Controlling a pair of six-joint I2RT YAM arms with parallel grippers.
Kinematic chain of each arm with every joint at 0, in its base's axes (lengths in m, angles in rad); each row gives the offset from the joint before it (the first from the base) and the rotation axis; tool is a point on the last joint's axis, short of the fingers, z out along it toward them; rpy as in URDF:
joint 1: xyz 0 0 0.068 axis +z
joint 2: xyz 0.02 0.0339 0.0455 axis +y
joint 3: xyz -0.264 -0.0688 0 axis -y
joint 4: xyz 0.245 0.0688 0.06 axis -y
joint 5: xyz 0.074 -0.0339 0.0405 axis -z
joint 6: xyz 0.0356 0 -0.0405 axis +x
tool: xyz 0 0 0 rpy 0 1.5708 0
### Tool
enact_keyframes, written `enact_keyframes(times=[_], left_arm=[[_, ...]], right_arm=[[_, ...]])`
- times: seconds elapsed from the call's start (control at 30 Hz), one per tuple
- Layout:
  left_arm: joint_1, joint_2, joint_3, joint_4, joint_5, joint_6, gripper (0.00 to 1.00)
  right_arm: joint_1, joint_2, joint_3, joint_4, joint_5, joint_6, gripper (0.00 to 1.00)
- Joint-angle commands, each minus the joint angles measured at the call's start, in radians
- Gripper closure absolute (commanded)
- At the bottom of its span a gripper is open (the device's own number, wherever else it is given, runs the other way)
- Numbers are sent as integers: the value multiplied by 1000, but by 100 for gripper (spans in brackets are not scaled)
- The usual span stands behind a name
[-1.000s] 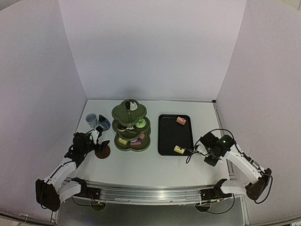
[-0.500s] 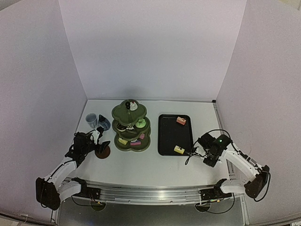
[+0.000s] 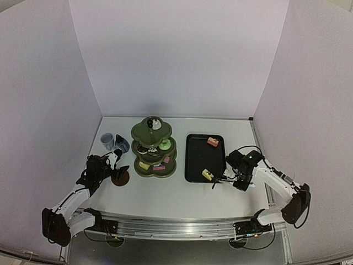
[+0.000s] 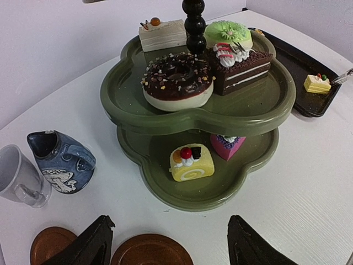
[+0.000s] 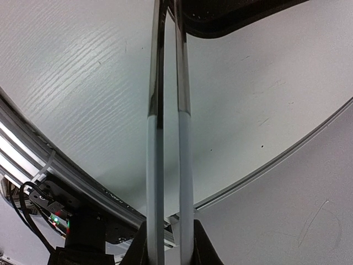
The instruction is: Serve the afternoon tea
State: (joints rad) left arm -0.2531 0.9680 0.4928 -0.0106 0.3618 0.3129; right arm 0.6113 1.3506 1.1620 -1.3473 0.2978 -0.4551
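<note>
The olive-green three-tier stand (image 3: pixel 153 148) holds several small cakes; the left wrist view shows a chocolate doughnut (image 4: pixel 177 80), a brown slice (image 4: pixel 240 61) and a yellow roll (image 4: pixel 191 163) on it. My left gripper (image 3: pixel 117 165) (image 4: pixel 165 256) is open just above a brown saucer (image 3: pixel 120 178) (image 4: pixel 151 249), with a second saucer (image 4: pixel 49 245) beside it. The pale cup (image 3: pixel 106 141) and dark-blue pot (image 3: pixel 122 144) stand behind. My right gripper (image 3: pixel 234 175) (image 5: pixel 167 243) is shut on thin white tongs (image 5: pixel 168 127), whose tips point towards a yellow cake (image 3: pixel 207 174) on the tray.
The black tray (image 3: pixel 198 157) lies right of the stand, with a pink cake (image 3: pixel 212 142) at its far end. Its corner (image 5: pixel 220 16) shows ahead of the tongs. White walls enclose the table on three sides; a metal rail runs along the near edge.
My right arm has moved left towards the tray's near corner, carrying the tongs closer to the yellow cake. The left arm has not moved.
</note>
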Motion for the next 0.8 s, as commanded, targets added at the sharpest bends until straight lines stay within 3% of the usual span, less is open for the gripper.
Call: enact_keyframes(times=[0.0, 0.77], left_arm=[[6, -9, -10, 6, -10, 14, 29], [6, -11, -35, 52, -9, 19, 29]], right_arm=[[-1, 47, 64, -60, -64, 19, 100], [-1, 255, 221, 177, -33, 170, 100]])
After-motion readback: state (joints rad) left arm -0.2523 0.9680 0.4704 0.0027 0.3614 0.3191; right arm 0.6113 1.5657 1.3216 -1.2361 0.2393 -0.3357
